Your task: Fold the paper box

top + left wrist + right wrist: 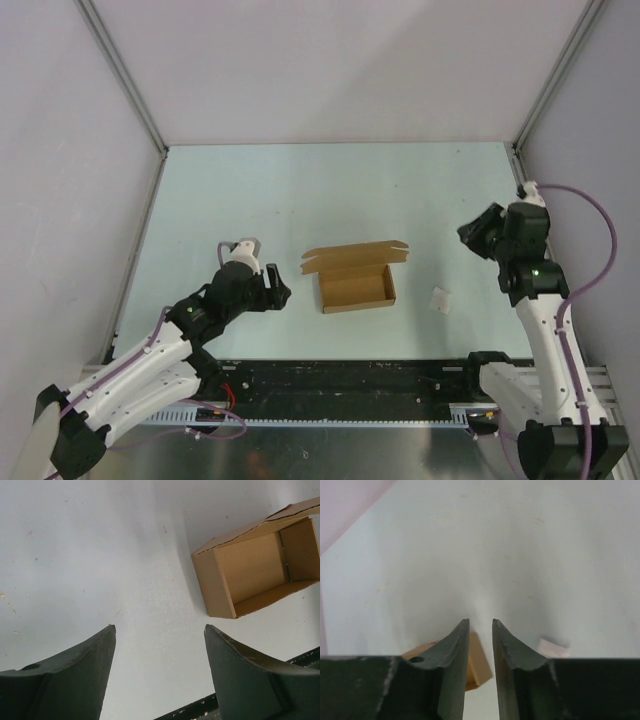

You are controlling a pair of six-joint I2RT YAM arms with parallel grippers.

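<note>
On the table (300,190), the plain brown paper box (357,288) lies open.

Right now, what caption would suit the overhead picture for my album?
Brown paper box, lid open, sits on the table between the left arm and right arm, touched by neither.

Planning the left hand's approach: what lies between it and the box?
Nothing: only bare table separates the left hand from the box, as the left wrist view shows and the top view confirms.
</note>
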